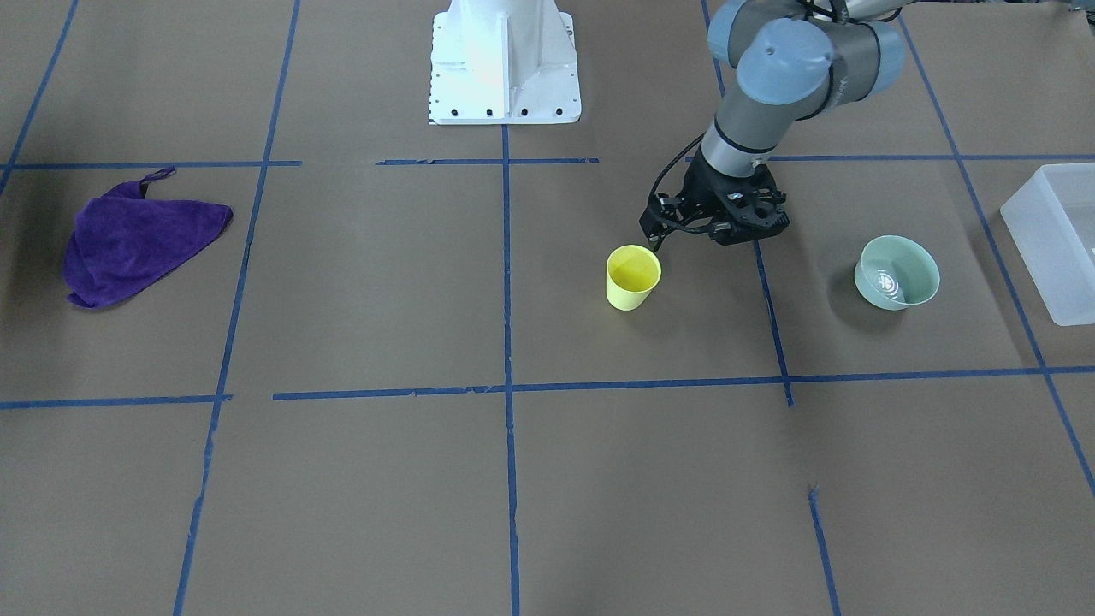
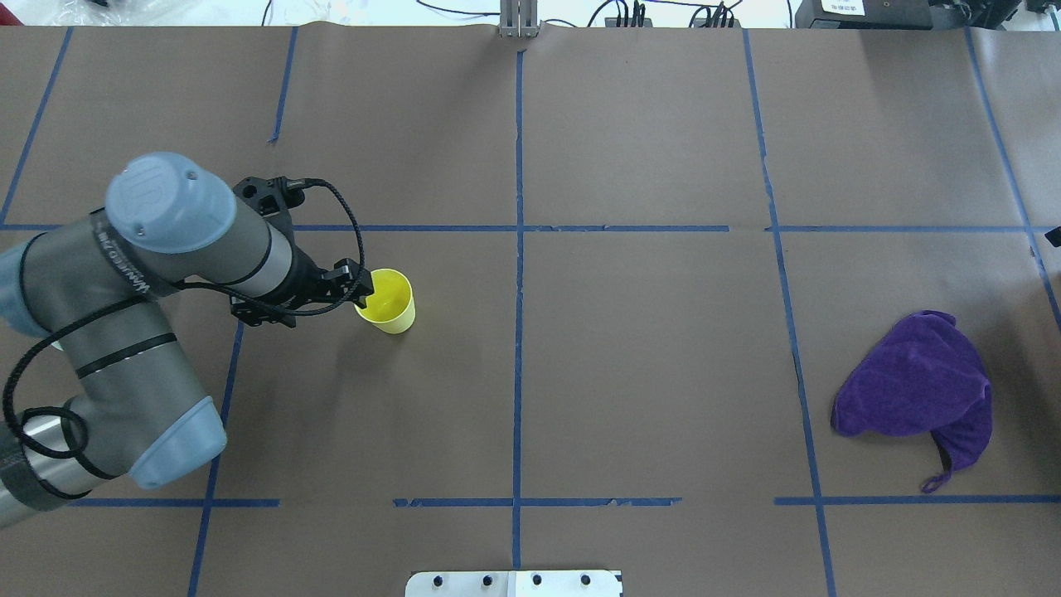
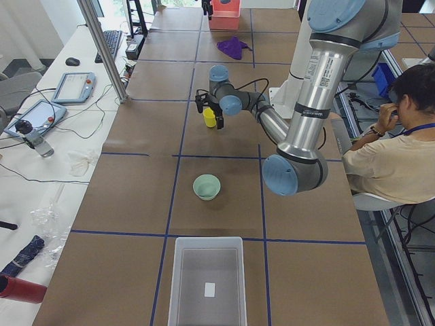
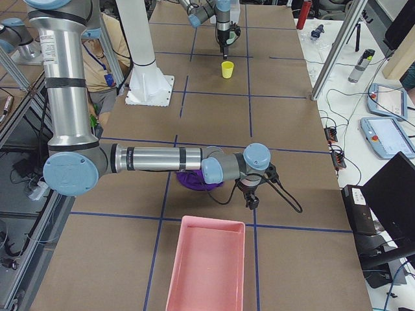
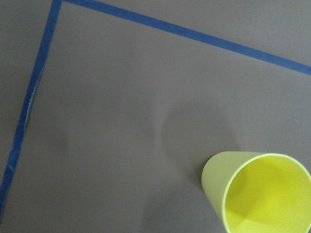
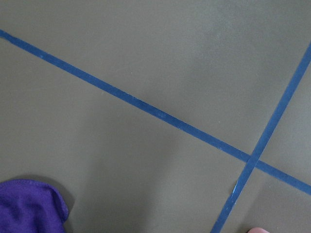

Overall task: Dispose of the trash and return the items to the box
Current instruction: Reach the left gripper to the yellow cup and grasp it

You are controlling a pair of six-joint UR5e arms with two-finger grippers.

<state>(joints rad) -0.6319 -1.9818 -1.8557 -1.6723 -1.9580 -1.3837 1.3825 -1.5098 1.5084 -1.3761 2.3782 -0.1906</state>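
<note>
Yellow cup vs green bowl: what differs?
Colour: the yellow cup is bright yellow, the green bowl pale green. Shape: the cup is narrower and tapered, the bowl wider and rounded. Place: the left end effector is at the cup's rim; the bowl stands alone, nearer the translucent bin. Both stand upright, open side up.

A broad worktop (image 1: 359, 282) covered in brown paper fills most views, ruled into rectangles by blue tape lines (image 1: 506, 282). In the exterior left view, a white side table (image 3: 41, 156) runs down the left of the frame, carrying a tablet (image 3: 73, 86), a keyboard (image 3: 111, 42) and loose cables. A slanted aluminium post (image 3: 102, 47) rises beside it. The light is even, and shadows are soft.
</note>
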